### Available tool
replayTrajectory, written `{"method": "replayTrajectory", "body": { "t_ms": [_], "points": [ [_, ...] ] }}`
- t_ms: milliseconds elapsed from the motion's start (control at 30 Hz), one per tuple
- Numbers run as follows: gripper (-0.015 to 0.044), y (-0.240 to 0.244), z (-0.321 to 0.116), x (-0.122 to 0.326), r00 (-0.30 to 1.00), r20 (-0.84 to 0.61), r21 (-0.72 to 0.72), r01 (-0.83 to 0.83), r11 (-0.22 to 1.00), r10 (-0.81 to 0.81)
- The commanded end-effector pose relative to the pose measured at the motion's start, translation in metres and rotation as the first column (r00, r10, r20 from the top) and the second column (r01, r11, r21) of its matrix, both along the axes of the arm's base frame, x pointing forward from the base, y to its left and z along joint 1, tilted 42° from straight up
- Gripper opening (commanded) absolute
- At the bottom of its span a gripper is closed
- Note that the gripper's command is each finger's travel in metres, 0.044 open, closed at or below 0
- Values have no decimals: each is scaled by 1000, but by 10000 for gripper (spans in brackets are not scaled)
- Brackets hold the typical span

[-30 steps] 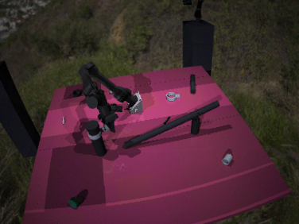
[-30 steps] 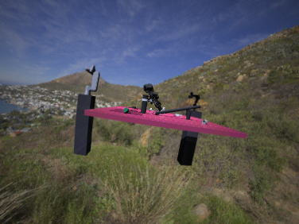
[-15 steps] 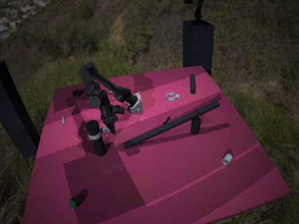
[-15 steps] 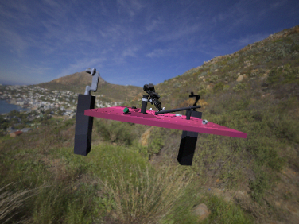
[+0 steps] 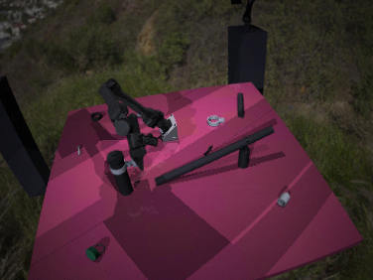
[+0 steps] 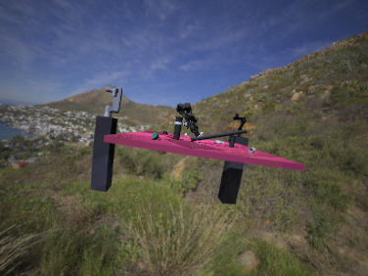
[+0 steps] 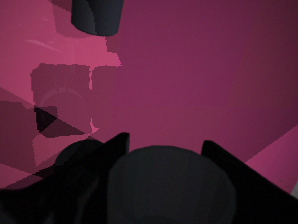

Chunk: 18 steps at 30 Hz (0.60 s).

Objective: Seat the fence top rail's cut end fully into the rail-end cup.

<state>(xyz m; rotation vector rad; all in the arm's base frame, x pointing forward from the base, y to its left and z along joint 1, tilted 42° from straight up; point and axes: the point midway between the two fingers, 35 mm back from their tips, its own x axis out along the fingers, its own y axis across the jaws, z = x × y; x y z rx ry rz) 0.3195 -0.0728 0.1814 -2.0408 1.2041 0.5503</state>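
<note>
The rail (image 5: 213, 157) (image 6: 220, 135) runs slanting through the loop cap on the short post (image 5: 243, 159). Its lower cut end, in the wrist view (image 7: 97, 17), stands free of the cup with a gap between them. The big post (image 5: 125, 185) (image 6: 176, 132) stands upright with the pale brace band (image 5: 118, 170) up near its cap (image 5: 115, 157). My gripper (image 5: 140, 167) (image 7: 165, 144) is beside the post on the rail's side. It is shut on the rail-end cup (image 7: 171, 187), whose round shape fills the space between the fingers. The cup's mouth is dark, and its depth is hard to see.
The arm (image 5: 129, 111) reaches in from behind the post. A grey ring clamp (image 5: 213, 120), a short black rod (image 5: 240, 105), a small black part (image 5: 208, 150), a pale sleeve (image 5: 284, 200), a green part (image 5: 92, 253) and a black ring (image 5: 96, 118) lie on the table (image 5: 258, 218).
</note>
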Motion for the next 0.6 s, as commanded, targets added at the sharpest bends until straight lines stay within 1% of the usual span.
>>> {"method": "replayTrajectory", "body": {
  "t_ms": [0,267,567],
  "points": [
    [0,0,-1,3,999,22,3,27,1000,-27],
    [0,0,-1,8,996,60,3,70,998,-70],
    [0,0,-1,6,998,41,3,48,999,-48]
  ]
}}
